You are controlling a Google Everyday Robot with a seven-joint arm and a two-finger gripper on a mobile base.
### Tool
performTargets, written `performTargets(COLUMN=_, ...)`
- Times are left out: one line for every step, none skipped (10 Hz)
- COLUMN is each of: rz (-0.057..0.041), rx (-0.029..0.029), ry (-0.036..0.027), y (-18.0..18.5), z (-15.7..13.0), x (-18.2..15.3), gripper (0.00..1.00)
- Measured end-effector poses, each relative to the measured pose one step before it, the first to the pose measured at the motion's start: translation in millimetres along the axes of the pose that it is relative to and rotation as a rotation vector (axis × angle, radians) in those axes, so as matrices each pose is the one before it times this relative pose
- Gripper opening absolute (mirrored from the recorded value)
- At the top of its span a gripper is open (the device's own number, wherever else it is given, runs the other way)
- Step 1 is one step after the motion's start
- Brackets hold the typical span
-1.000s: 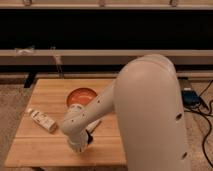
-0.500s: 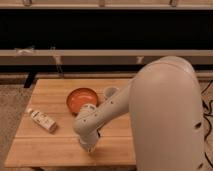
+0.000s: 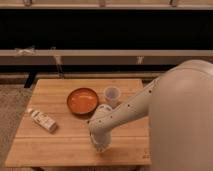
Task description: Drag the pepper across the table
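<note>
The white robot arm fills the near right of the view, its big rounded shoulder closest, its forearm reaching down and left to the tool (image 3: 100, 145), which sits low over the front part of the small light wooden plank-top bench (image 3: 55, 147). Whether the tool is spread or pressed together I cannot tell, since the wrist hides its tips.

Compared with half a second ago, the arm has swung aside and the view has opened up: a small translucent plastic cup (image 3: 112, 94) now shows beside the round orange bowl (image 3: 83, 101), which was partly covered before, and the tool has shifted to the right across the bench. That fits a sideways move to the right, though this is a judgement.

The small dark red chili pepper cannot be seen anywhere on the bare wood; most likely it lies under or right against the tool, hidden by the wrist, so how far it has travelled cannot be told.

Further back on the left, a white bottle with a dark label (image 3: 42, 120) lies on its side, well apart from the tool. The orange bowl stands behind the tool near the bench's middle, with the cup just beside it to the right. Beyond the bench runs a dark wall with pale horizontal rails
</note>
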Motion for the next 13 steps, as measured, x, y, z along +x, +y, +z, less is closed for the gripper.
performTargets(rz=0.02021, rx=-0.00265, ry=-0.01064, y=-3.42, z=-1.49, x=1.98, gripper=0.78)
performTargets(rz=0.02430, rx=-0.00509, ry=-0.01894, y=-6.53, z=-2.81, x=1.86, gripper=0.80)
performTargets(rz=0.01672, rx=-0.00798, ry=-0.02167, y=-4.93, z=-4.15, x=1.19, gripper=0.80)
performTargets(rz=0.00290, rx=-0.01088, ry=-0.01645, y=0.49, z=-3.92, x=-0.43, gripper=0.80)
performTargets(rz=-0.00901, rx=-0.01629, ry=-0.02714, y=2.52, z=-7.37, x=-2.06, gripper=0.80)
performTargets(rz=-0.02290, rx=-0.01321, ry=-0.02942, y=5.36, z=-9.95, x=-4.87, gripper=0.80)
performTargets(rz=-0.02908, rx=-0.01426, ry=-0.03069, y=9.69, z=-12.64, x=-7.20, gripper=0.80)
performTargets(rz=-0.02831, rx=-0.01324, ry=-0.03266, y=9.32, z=-14.49, x=-8.43, gripper=0.80)
performTargets(rz=-0.03169, rx=-0.01276, ry=-0.03851, y=10.18, z=-17.01, x=-11.60, gripper=0.80)
performTargets(rz=-0.03692, rx=-0.01185, ry=-0.03735, y=12.39, z=-14.34, x=-14.82, gripper=0.80)
performTargets(rz=-0.03033, rx=-0.00940, ry=-0.02947, y=11.15, z=-9.75, x=-15.76, gripper=0.80)
performTargets(rz=-0.01122, rx=-0.00458, ry=-0.00857, y=4.76, z=-2.57, x=-5.23, gripper=0.80)
performTargets(rz=0.00246, rx=0.00287, ry=0.00112, y=-2.01, z=-0.16, x=0.83, gripper=0.80)
